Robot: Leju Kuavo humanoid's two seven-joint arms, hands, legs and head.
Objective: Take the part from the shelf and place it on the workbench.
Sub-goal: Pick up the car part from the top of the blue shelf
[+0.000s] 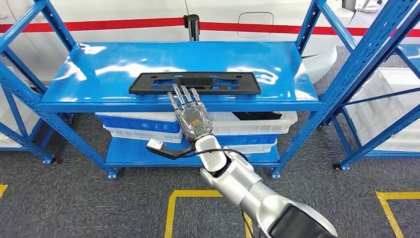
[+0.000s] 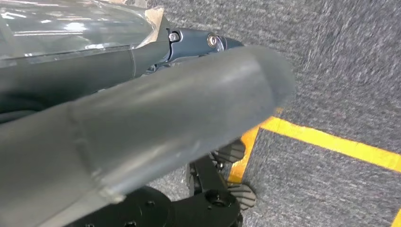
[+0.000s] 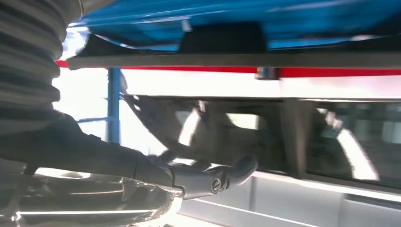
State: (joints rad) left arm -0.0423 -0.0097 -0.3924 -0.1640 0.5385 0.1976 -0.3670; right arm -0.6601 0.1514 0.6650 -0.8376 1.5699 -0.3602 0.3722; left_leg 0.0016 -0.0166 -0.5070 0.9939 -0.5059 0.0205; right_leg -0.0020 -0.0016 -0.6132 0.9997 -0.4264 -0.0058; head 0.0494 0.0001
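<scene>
A long black part (image 1: 194, 83) lies flat on the blue shelf (image 1: 99, 69) — long axis running left to right. The right hand (image 1: 190, 113) reaches toward its near edge, fingers extended, holding nothing. No legible writing; the left hand's (image 2: 142, 127) state I cannot tell.

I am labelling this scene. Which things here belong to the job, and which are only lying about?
Belong to the job:
- black part on the top shelf
- right hand, its fingers spread at the part's near edge

Lying about:
- white crates on the lower shelf
- yellow floor lines
</scene>
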